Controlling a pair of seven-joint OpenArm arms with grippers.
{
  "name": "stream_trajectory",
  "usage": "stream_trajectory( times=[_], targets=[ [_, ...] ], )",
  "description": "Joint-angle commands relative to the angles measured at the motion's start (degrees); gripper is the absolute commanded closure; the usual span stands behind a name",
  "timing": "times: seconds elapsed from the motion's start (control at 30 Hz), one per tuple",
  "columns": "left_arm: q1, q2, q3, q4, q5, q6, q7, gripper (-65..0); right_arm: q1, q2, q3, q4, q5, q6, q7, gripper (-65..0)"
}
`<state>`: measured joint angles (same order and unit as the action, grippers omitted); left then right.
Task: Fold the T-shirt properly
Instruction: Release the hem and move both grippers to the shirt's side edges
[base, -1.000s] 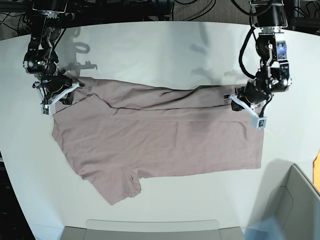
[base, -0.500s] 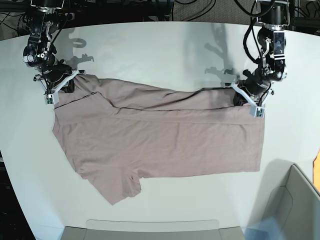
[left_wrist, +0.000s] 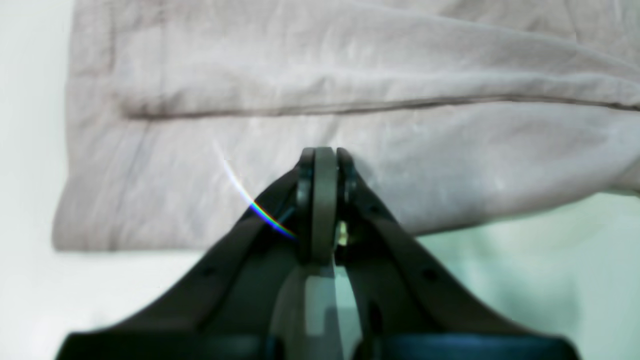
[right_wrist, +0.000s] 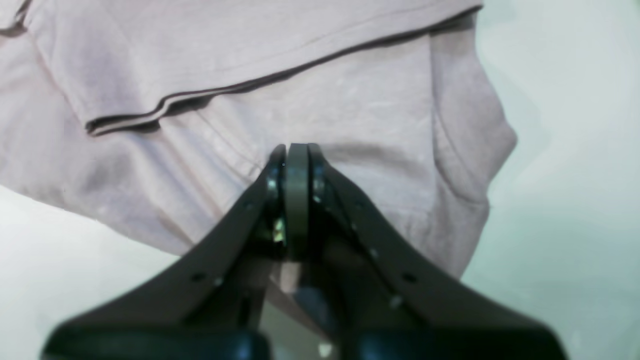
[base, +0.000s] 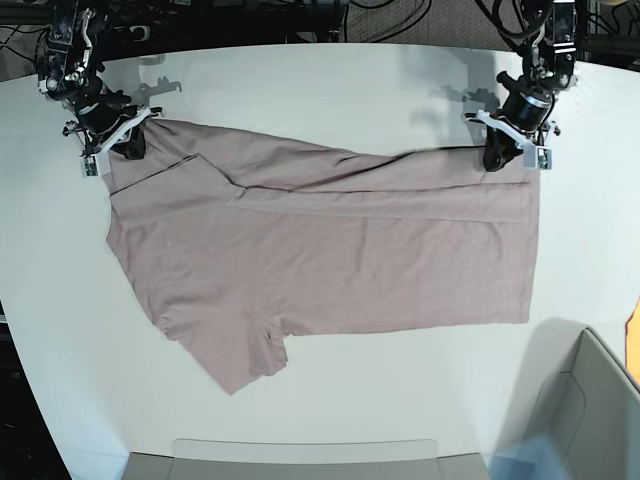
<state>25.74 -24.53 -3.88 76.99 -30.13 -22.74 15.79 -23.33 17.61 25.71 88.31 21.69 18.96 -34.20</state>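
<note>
The mauve-pink T-shirt (base: 330, 270) lies spread on the white table, its far part folded over along a crease, with one sleeve (base: 240, 360) sticking out toward the near side. My left gripper (base: 505, 150) is shut on the shirt's far right corner. In the left wrist view (left_wrist: 324, 155) its jaws are pressed together on the T-shirt fabric (left_wrist: 250, 110). My right gripper (base: 112, 145) is shut on the far left corner. In the right wrist view (right_wrist: 296, 150) its jaws are closed on the T-shirt fabric (right_wrist: 350, 100) beside a folded hem.
A grey bin (base: 590, 400) stands at the near right corner. A grey tray edge (base: 300, 455) runs along the near side. An orange object (base: 634, 335) shows at the right edge. Dark cables and frames lie beyond the table's far edge.
Both grippers have moved toward the table's far edge, pulling the shirt's far corners with them. The whole shirt has slid away and stretched flatter.
</note>
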Motion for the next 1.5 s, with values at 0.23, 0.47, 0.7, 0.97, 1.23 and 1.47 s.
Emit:
stream_trajectory(
  times=[0.23,0.47,0.7,0.97,1.23,1.47],
  targets=[
    [7.8,-0.4,-0.9,-1.3,7.5,3.7,25.0,0.0,-1.8,0.4,6.2,-0.9,-4.4,-0.8,-7.5,0.0],
    [13.8,-0.2,-7.8,16.2,7.2,3.7,29.3,0.0,-0.5,1.3,8.4,-0.9,-4.4,4.4,-7.6,0.0],
    [14.4,2.6,-16.7,31.5,7.1,3.7,31.3,0.0,0.8,1.2,9.7,0.2,-4.3,4.6,-7.6,0.0],
    [4.5,4.8,-17.4,34.3,7.1,3.7,36.2,0.0,0.5,-2.7,12.4,8.3,-4.3,4.6,-7.7,0.0],
    [-9.0,5.7,-17.3,34.3,7.1,3.7,46.6,0.0,7.0,-4.9,14.9,17.6,-4.3,4.6,-7.7,0.0],
    [-15.3,5.4,-11.5,34.2,7.5,3.8,50.4,0.0,23.6,-2.2,3.7,11.1,-9.4,4.4,-12.2,0.0]
  ],
)
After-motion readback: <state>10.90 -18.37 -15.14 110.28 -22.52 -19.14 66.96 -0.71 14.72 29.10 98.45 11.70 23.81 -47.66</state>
